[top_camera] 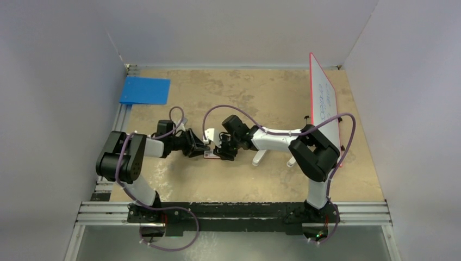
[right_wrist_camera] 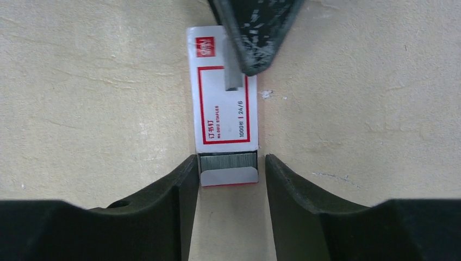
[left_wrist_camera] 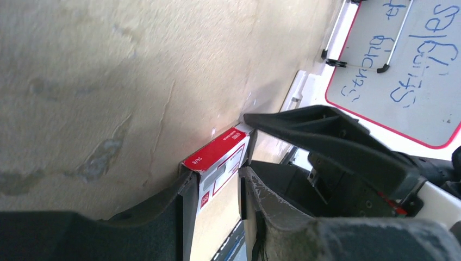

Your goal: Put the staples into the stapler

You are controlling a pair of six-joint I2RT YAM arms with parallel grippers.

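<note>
The staples (right_wrist_camera: 227,161) are not yet out; their grey block shows in the open end of the red-and-white box (right_wrist_camera: 225,117), and the stapler (top_camera: 260,157) lies apart to the box's right. The right gripper (right_wrist_camera: 230,163) reaches in from the right, jaws apart on either side of that open end. The left gripper (left_wrist_camera: 216,174) flanks the box's far end, though I cannot tell whether it grips; next, the block likely needs pinching and sliding out while the box stays put.

Black-and-white arms (top_camera: 274,140), purple cables (top_camera: 222,106)

Your staples (right_wrist_camera: 228,161), a grey packed stack, lie flat in the open 3 o'clock end of their red-and-white box (right_wrist_camera: 225,117). Your stapler (top_camera: 260,157), a slim white bar, lies slanted at its 3 o'clock.
</note>
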